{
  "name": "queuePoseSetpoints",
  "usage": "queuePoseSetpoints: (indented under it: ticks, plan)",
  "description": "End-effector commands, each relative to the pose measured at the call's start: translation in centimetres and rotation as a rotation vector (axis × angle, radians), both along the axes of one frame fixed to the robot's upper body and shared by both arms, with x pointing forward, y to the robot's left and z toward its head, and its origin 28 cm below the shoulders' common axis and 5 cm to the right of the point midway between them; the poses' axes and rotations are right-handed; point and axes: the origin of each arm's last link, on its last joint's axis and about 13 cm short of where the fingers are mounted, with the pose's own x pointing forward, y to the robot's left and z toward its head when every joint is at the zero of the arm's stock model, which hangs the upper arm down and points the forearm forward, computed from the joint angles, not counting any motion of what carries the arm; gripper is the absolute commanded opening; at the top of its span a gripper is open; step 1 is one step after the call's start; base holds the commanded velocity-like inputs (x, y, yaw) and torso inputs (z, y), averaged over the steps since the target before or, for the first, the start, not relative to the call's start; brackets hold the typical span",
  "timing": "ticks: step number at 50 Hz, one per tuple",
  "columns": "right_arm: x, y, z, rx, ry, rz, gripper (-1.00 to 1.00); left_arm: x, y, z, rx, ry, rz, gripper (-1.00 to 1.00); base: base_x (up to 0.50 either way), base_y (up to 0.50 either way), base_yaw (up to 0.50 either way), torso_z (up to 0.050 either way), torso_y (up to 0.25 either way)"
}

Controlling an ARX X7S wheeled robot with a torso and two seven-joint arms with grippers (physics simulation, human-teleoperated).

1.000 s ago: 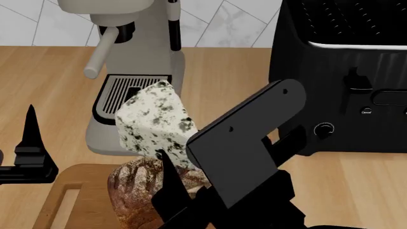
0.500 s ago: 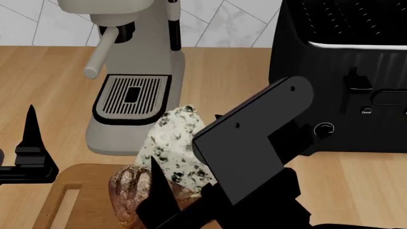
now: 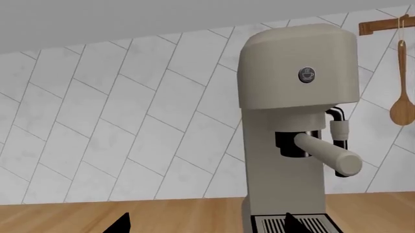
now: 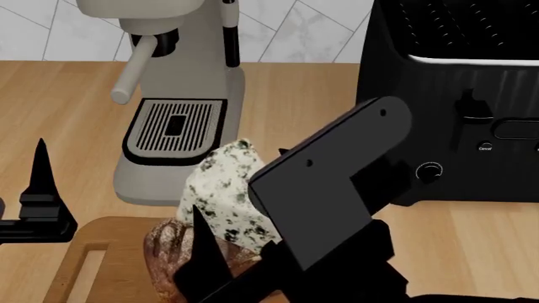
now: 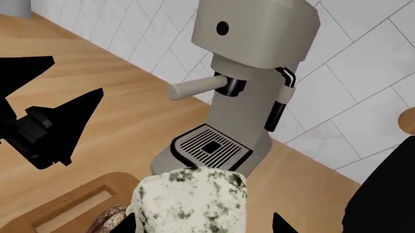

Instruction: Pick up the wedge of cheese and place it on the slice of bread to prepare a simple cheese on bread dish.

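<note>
The wedge of cheese (image 4: 221,192), pale with dark mould veins, rests tilted on the top of the slice of bread (image 4: 164,252), a dark crusty loaf piece on a wooden cutting board (image 4: 84,265). My right gripper (image 5: 204,224) straddles the cheese (image 5: 191,199) and is open: one fingertip (image 5: 126,224) sits at the cheese's edge, while a strip of counter shows between the cheese and the other fingertip (image 5: 282,225). In the head view one right finger (image 4: 202,249) stands in front of the bread. My left gripper (image 4: 38,183) hovers open and empty at the far left.
A beige espresso machine (image 4: 177,95) with a drip tray stands just behind the cheese. A large black appliance (image 4: 455,95) fills the back right. A wooden spoon (image 3: 402,104) hangs on the tiled wall. The left gripper (image 5: 73,76) is beside the board.
The cheese has come down from in front of the drip tray onto the bread and tipped over. My right gripper stayed at about the same height and its jaws spread. The left arm stayed still.
</note>
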Motion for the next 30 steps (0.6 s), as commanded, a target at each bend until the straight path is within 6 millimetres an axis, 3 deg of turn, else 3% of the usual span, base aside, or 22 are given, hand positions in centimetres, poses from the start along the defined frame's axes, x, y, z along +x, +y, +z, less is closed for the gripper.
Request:
queuePoseSetpoints:
  ticks: [1,30]
  plan:
    - [0.6,0.2,-0.8,0.013,-0.018,-0.014,1.0,-0.1,0.0,0.0,-0.01,-0.012,-0.001,1.0,0.0,0.0,0.0,0.0,0.0]
    - [-0.9,0.4,3.9,-0.032,-0.148,0.023,1.0,-0.1,0.0,0.0,-0.01,-0.011,-0.002,1.0,0.0,0.0,0.0,0.0,0.0]
